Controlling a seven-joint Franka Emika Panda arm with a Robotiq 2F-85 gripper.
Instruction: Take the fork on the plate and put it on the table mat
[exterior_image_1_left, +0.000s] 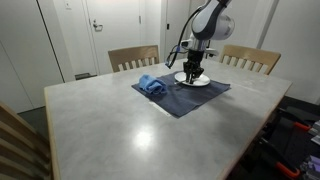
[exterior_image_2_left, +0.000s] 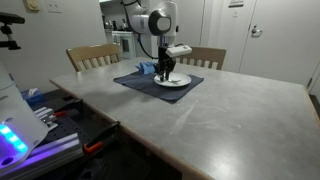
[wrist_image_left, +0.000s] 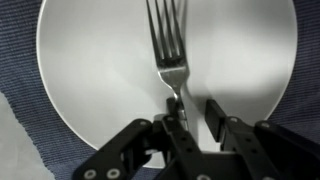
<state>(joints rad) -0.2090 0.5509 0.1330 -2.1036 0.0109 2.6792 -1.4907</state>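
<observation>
A silver fork (wrist_image_left: 168, 45) lies on a white plate (wrist_image_left: 90, 60), tines pointing away from me, in the wrist view. The plate stands on a dark blue table mat (wrist_image_left: 20, 60). My gripper (wrist_image_left: 195, 118) is down at the plate with its fingers on either side of the fork's handle. The handle lies against the left finger and a gap of plate shows before the right finger, so the jaws are open. In both exterior views the gripper (exterior_image_1_left: 192, 76) (exterior_image_2_left: 167, 76) stands upright over the plate (exterior_image_1_left: 203, 82) (exterior_image_2_left: 180, 83) on the mat (exterior_image_1_left: 180, 100) (exterior_image_2_left: 135, 81).
A crumpled blue cloth (exterior_image_1_left: 151, 85) (exterior_image_2_left: 147, 70) lies on the mat beside the plate. Wooden chairs (exterior_image_1_left: 134, 57) (exterior_image_1_left: 250, 58) stand behind the grey table (exterior_image_1_left: 120, 125). Equipment sits past the table's edge (exterior_image_2_left: 20, 120).
</observation>
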